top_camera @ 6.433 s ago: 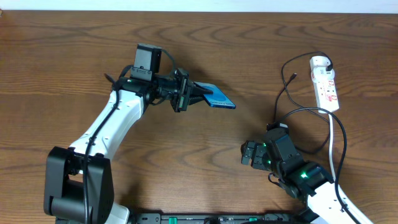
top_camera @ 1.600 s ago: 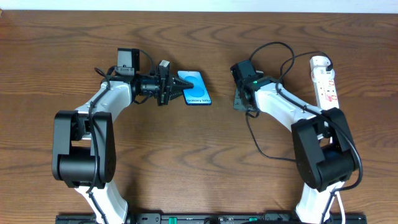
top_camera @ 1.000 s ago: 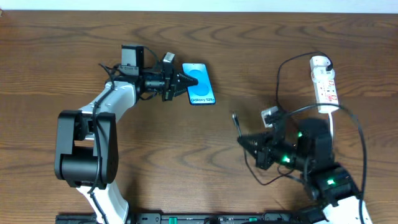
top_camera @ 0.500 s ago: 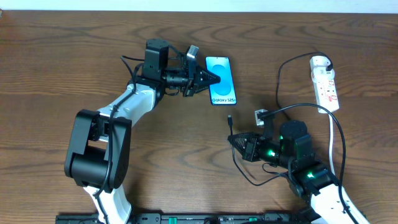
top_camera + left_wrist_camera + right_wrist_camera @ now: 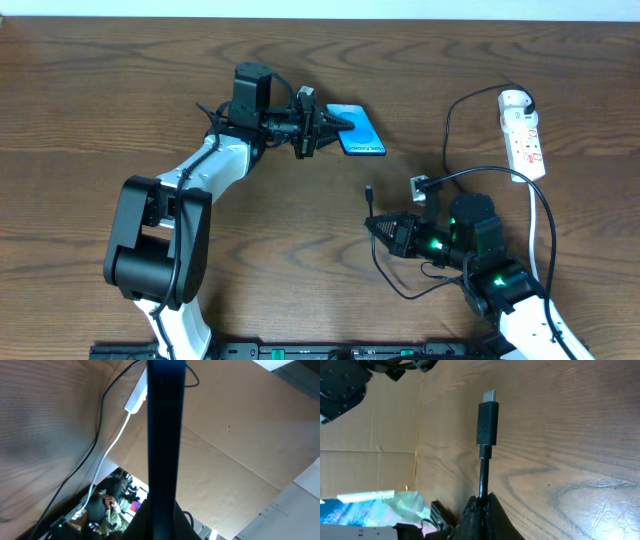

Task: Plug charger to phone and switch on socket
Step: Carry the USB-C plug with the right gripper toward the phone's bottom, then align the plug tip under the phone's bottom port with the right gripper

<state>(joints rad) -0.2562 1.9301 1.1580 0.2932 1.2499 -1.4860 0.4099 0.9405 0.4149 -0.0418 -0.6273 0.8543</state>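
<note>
Quick update from us: we're holding the slim black-edged smartphone with the bright blue screen [image 5: 360, 132] up off the brown wooden table [image 5: 100, 80]. The left gripper [image 5: 330, 127] is clamped onto the middle of one long side of it. It's hanging tilted over the far middle of the table, and the left wrist camera is only showing it edge-on as a dark bar.

The right gripper [image 5: 380, 226] is pinching the thin black charger cable [image 5: 483, 472] a little way behind its small black plug tip [image 5: 487, 415]. So the plug is sticking out free in front of the fingers, aiming roughly at the phone but well apart from it. The long white power strip [image 5: 524, 140] is lying near the far right edge with a black cable plugged into it, and we can't tell if its switch is on.

What we're worrying about:
- **Plug bending:** We're gripping cable rather than the plug body, so the tip is probably going to flex sideways as soon as it meets the phone's edge, instead of sliding in.
- **Finding the port:** We can't make out the port from any view, so lining up is going to be guesswork.
- **Phone slipping:** It's held by one long side only, so a push from the plug could pivot it or slide it in the jaws.
- **Cable snagging:** Slack cable is looping around the right arm and could catch or drag on the power strip.
</note>
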